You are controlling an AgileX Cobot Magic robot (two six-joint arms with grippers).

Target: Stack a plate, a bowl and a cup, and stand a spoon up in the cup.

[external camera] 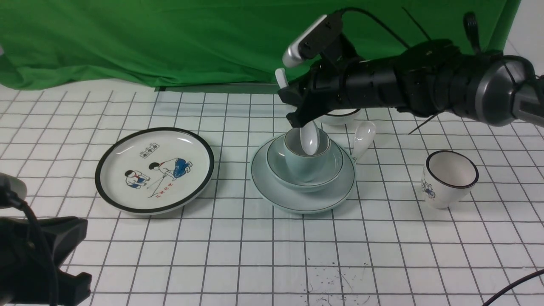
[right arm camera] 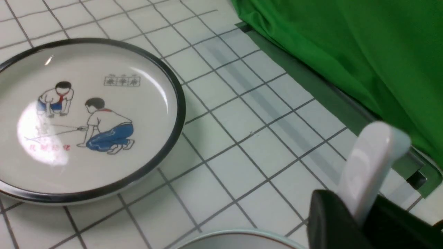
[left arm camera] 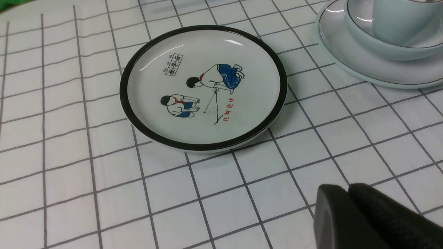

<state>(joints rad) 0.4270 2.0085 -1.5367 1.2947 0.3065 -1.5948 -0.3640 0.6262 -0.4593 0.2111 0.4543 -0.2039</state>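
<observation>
The spoon [external camera: 309, 140] dips inside the cup [external camera: 302, 166], handle within the right claw [external camera: 298, 119], grip unclear.

Green cloth backdrop [external camera: 170, 38]; white gridded tablecloth [external camera: 255, 255] below.

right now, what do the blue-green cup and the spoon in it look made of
cup: likely glazed ceramic, with a smooth pale skin, a slight sheen and a thin brownish rim.
spoon: looks like glossy white ceramic, thick-walled with soft highlights; plastic can't be ruled out.
</observation>
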